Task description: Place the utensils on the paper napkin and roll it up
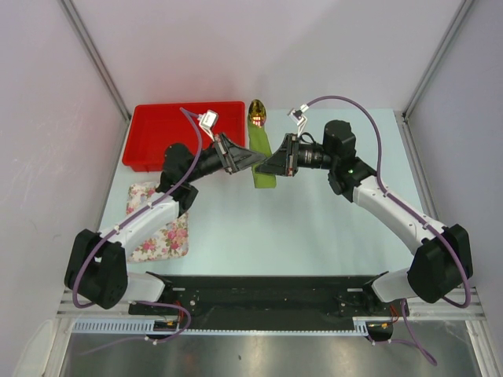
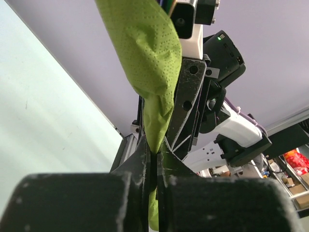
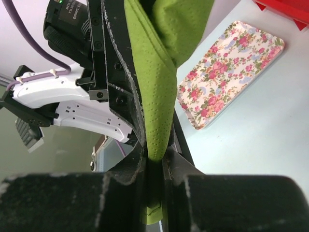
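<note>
My pale mint table (image 1: 314, 228) carries a red tray (image 1: 157, 133) at its far left and, nearer my left base, a floral-patterned tray (image 1: 165, 239) lying flat, apart from it. Whether the rolled paper napkin (image 1: 262, 145) touches the tabletop, I cannot tell.

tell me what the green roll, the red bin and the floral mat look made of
Green roll: thin paper, matte, with embossed dots and soft creases. Red bin: likely plastic, smooth, uniform colour with a moulded rim. Floral mat: printed cloth or a coated tray; its thick rounded edge leaves it open.
</note>
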`<state>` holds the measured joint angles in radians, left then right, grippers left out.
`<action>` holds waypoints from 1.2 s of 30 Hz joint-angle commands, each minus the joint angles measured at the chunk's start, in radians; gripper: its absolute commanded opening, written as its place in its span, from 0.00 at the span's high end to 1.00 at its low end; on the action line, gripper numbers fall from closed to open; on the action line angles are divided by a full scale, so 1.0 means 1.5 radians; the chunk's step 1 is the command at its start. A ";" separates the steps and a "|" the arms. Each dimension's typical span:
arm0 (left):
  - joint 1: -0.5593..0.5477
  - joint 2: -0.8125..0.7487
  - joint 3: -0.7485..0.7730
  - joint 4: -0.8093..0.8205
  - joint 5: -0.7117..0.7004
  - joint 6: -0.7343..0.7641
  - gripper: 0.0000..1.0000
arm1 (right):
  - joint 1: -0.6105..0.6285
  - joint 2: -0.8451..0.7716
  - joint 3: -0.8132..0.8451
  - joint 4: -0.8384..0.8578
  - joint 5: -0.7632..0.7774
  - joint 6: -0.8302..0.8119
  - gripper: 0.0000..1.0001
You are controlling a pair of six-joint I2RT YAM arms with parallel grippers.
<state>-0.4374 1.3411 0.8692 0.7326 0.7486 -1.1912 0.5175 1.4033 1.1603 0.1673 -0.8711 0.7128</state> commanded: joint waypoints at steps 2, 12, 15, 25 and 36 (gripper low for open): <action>0.004 -0.011 0.010 0.005 0.032 0.018 1.00 | -0.012 -0.029 0.008 0.047 0.010 -0.014 1.00; 0.004 -0.015 -0.003 0.012 0.034 0.018 0.94 | -0.014 -0.027 0.003 0.075 0.000 0.003 1.00; 0.005 -0.013 -0.004 0.009 0.035 0.016 1.00 | -0.013 -0.026 0.002 0.075 -0.002 0.004 1.00; 0.039 -0.003 0.021 -0.008 0.043 0.031 1.00 | -0.022 -0.027 0.001 0.037 -0.004 -0.012 0.60; 0.136 0.077 0.165 -0.212 0.061 0.193 1.00 | -0.078 -0.022 0.017 -0.086 0.008 -0.069 0.00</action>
<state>-0.3092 1.4010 0.9749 0.5549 0.8200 -1.0641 0.4416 1.3983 1.1522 0.1291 -0.8722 0.6716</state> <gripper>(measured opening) 0.027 0.971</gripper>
